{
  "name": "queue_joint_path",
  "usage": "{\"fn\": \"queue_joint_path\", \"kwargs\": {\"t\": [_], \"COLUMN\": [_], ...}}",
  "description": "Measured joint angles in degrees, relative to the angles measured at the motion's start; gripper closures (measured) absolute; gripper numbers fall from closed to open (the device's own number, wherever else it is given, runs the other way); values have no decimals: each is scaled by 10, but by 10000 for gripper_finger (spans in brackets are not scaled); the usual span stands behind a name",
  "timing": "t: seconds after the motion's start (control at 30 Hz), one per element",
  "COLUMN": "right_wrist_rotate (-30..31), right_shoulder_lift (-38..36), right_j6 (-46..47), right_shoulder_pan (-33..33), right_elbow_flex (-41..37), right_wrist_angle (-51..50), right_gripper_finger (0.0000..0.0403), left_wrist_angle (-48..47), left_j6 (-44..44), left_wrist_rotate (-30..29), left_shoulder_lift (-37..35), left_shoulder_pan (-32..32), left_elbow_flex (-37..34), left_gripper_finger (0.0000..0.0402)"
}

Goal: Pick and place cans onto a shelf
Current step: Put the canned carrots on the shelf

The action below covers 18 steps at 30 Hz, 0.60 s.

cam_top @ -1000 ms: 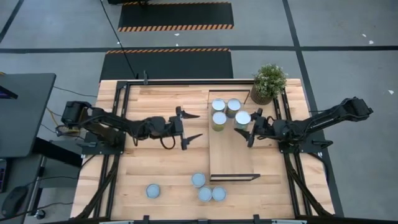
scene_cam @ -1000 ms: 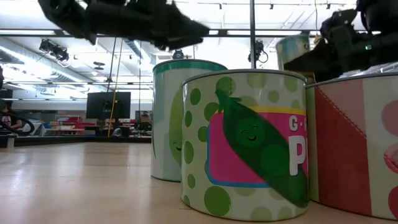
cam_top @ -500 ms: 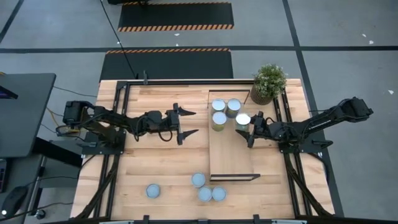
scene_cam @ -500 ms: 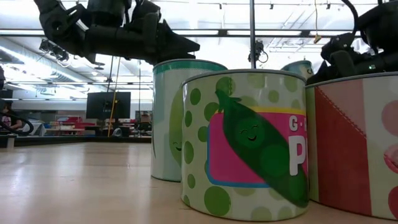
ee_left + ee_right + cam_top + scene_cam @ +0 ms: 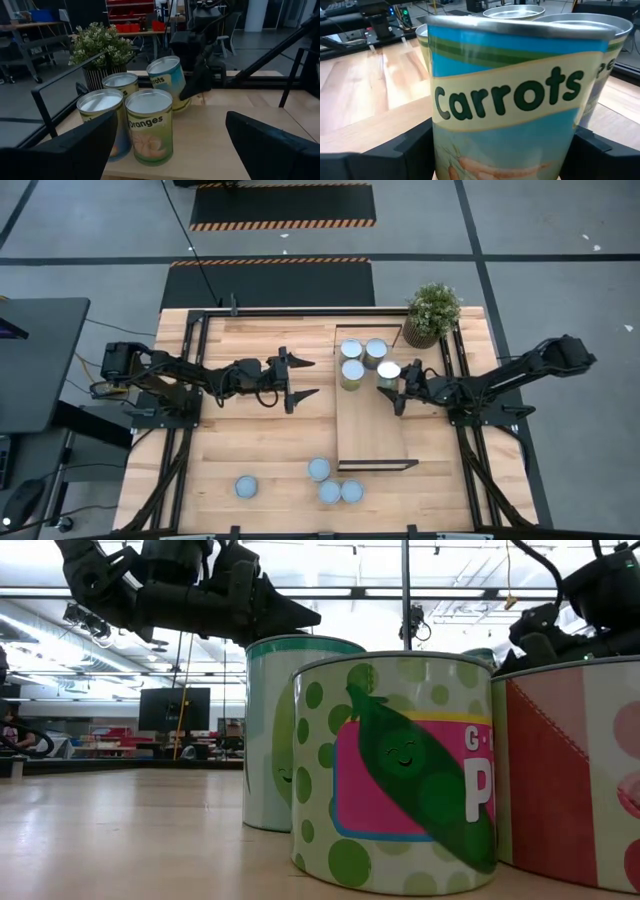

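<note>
Carrots can: just above the shelf, upper middle of the frame, beside three cans already placed.
Right claw: clamped on it, likely seating it by its neighbours.
Left claw: fingers apart, empty, hovering over the tabletop.
Loose cans: four, lower middle, waiting.

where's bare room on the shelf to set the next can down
The long light-wood shelf board is bare from its middle to the near dark frame end. The far end is crowded: three pale-topped cans cluster there, with the right gripper around a fourth, the carrots can, beside them.
</note>
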Motion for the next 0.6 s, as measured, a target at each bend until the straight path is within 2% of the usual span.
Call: {"fn": "queue_joint_path", "kwargs": {"t": [0.27, 0.47, 0.6], "right_wrist_rotate": [-2, -5, -28], "right_shoulder_lift": [69, 92, 106], "right_j6": [-6, -42, -52], "right_shoulder_pan": [-13, -15, -15], "right_elbow_flex": [0, 0, 0], "right_wrist_angle": [44, 89, 99], "right_gripper_finger": [82, 82, 82], "left_wrist_angle": [-4, -9, -12], "left_j6": [-4, -4, -3], "left_wrist_rotate": [0, 0, 0], "left_shoulder_lift": [0, 0, 0], "left_shoulder_pan": [-1, -1, -1], "left_elbow_flex": [0, 0, 0], "left_gripper_finger": [24, 24, 24]}}
